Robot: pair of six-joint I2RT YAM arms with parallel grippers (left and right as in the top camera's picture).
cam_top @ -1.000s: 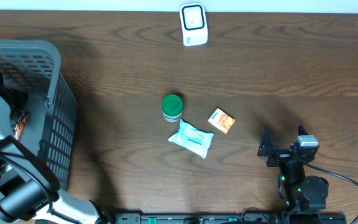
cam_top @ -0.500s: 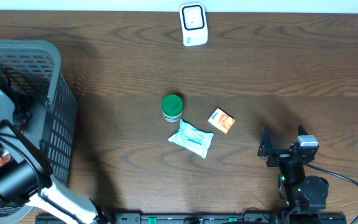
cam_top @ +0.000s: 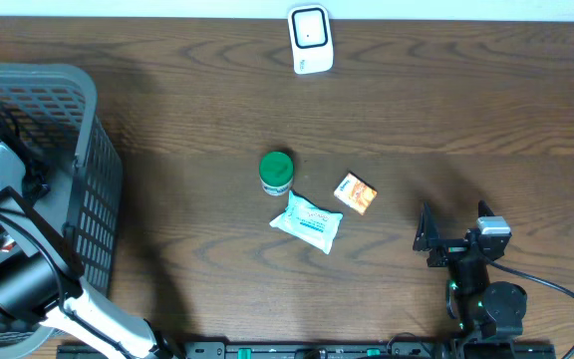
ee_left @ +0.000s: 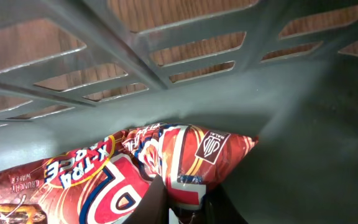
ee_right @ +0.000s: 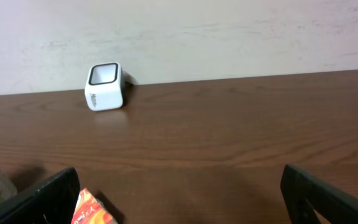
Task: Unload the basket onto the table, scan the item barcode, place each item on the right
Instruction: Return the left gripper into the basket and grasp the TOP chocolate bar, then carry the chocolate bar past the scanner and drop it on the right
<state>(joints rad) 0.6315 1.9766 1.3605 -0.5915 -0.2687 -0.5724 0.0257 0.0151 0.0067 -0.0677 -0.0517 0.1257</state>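
While left jaws pinch the red packet [ee_left: 166, 155] by the basket wall [ee_left: 303, 112], right jaws gape over table [ee_right: 229, 130].

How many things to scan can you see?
4: green-capped bottle, white packet and orange box mid-table; red snack packet in the basket, pinched by left gripper. The basket may hide more.
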